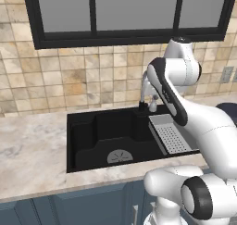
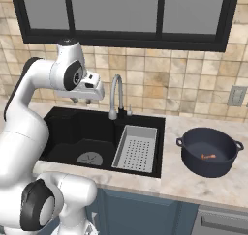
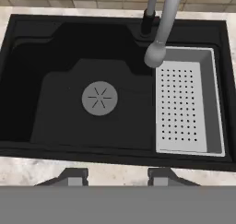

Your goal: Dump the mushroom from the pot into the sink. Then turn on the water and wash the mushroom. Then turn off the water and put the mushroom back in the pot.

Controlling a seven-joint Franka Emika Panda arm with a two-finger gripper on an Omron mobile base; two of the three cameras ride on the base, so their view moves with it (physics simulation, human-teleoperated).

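From the left base view, the wide dark navy-grey pot (image 1: 228, 109) is nearly all behind the white arm, just a dark sliver peeking out right of the black recessed sink (image 1: 88, 136). The arm also covers the right end of the grey perforated strainer tray (image 1: 169, 134) and part of the curved grey faucet (image 1: 144, 92). In the right base view, the tiny orange-brown mushroom (image 2: 209, 156) inside that pot is too small to make out any shape. In the hand view, the faucet's top runs off the upper edge, and the gripper (image 3: 117, 176) shows only two dark fingertips set apart.
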